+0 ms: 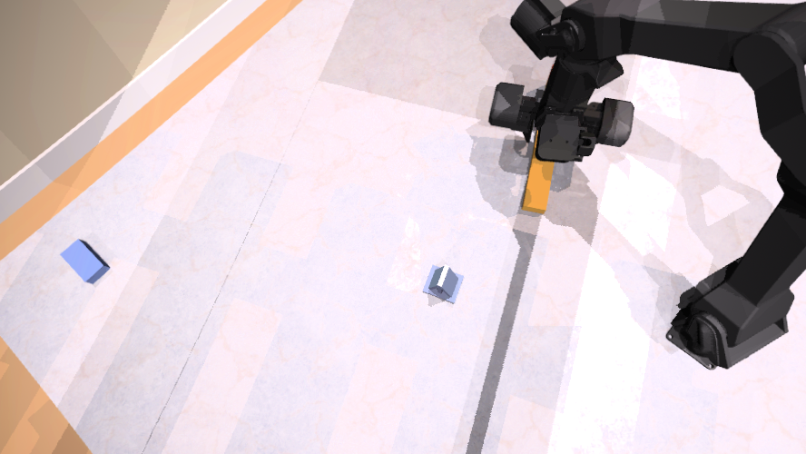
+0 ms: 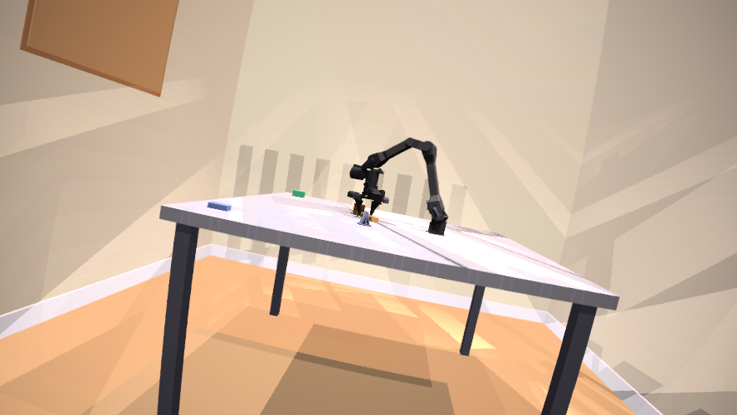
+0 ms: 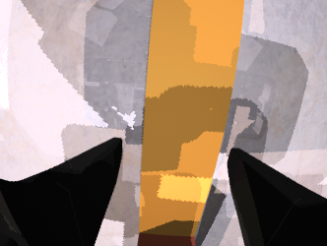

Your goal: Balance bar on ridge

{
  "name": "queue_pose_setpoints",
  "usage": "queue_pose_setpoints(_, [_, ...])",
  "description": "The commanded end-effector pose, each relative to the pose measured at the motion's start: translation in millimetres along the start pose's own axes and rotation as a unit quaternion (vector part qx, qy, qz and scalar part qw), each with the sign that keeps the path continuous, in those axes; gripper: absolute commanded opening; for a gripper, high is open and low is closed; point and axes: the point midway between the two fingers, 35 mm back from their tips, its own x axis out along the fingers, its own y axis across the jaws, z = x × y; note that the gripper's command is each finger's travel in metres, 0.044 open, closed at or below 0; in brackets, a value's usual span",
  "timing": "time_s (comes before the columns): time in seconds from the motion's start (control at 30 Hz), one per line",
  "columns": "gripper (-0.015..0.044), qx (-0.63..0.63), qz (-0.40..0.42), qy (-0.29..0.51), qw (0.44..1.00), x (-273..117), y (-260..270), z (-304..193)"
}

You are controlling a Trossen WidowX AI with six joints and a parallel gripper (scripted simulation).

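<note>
1. The hand is partly open, holding nothing; its black fingers stand on either side of the bar, with a gap showing on both sides in the wrist view.
2. The bar, orange with a separate red block against one end, lies on the table, well in from the edges and off the ridge.
3. The ridge is upright on its small, flat blue base; in the exterior view it sits closer to the table's near long edge than the hand does. Nothing rests across it.
4. A blue block lies near the table's left corner as the exterior view shows it.
5. A green block is by the far left corner in that same view.
6. The black arm arches over the table, and its hand points down at the bar.
</note>
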Motion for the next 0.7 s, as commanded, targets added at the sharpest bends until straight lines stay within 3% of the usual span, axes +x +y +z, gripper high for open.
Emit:
queue_pose_setpoints(0.0, [0.0184,0.000,0.000,0.000,1.000,0.0,0.1,0.0])
queue_pose_setpoints(0.3, [0.0104,0.000,0.000,0.000,1.000,0.0,0.1,0.0])
queue_pose_setpoints(0.43, [0.0000,0.000,0.000,0.000,1.000,-6.1,-0.7,-0.8])
queue_pose_setpoints(0.67, [0.0000,0.000,0.000,0.000,1.000,-23.7,-2.5,-2.6])
